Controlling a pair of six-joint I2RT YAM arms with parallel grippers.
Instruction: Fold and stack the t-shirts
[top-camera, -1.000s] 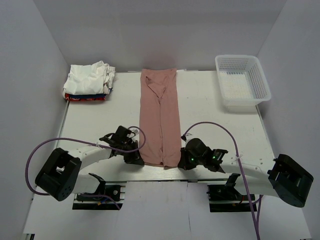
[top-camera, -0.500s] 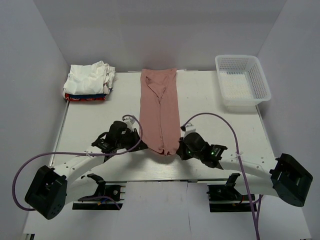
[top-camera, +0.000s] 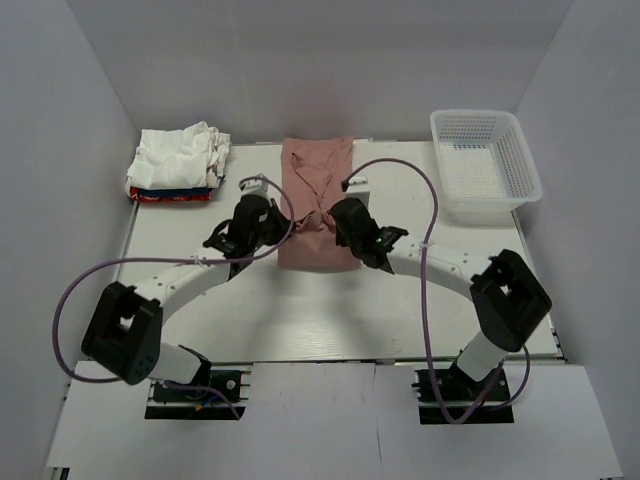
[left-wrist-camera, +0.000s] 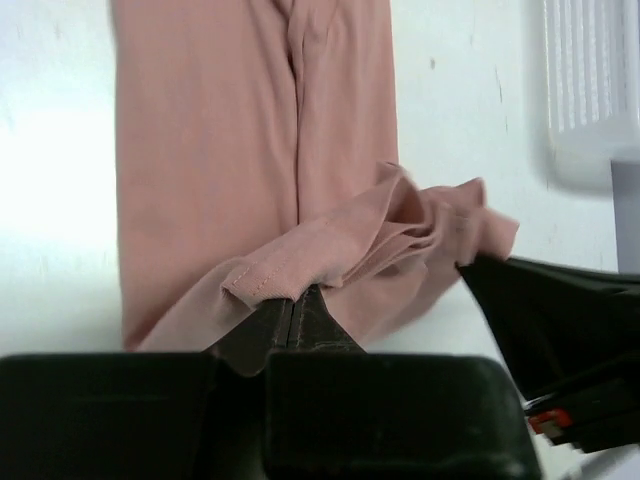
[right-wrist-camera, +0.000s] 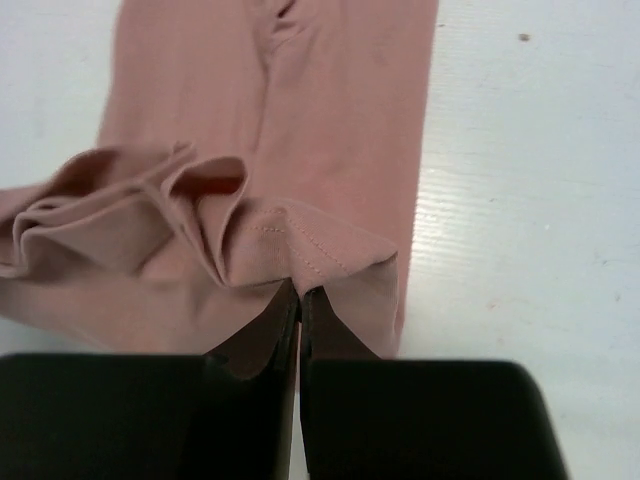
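The dusty-pink t-shirt (top-camera: 318, 170) lies as a narrow strip in the middle of the table, its near end lifted and doubled back over the far half. My left gripper (top-camera: 283, 222) is shut on the left corner of its hem (left-wrist-camera: 262, 285). My right gripper (top-camera: 333, 222) is shut on the right corner of the hem (right-wrist-camera: 320, 258). The hem sags in folds between the two grippers (right-wrist-camera: 120, 205). The right gripper's black body shows in the left wrist view (left-wrist-camera: 550, 310). A pile of white t-shirts (top-camera: 180, 155) on a red one (top-camera: 168, 197) sits at the back left.
The white plastic lattice basket (top-camera: 485, 160) stands at the back right; its edge shows in the left wrist view (left-wrist-camera: 590, 90). White walls enclose the table on three sides. Purple cables loop from both arms over the near table.
Both grippers have carried the shirt's near hem away from the table's front edge toward the back, folding the strip over itself. Both arms now stretch out to mid-table.
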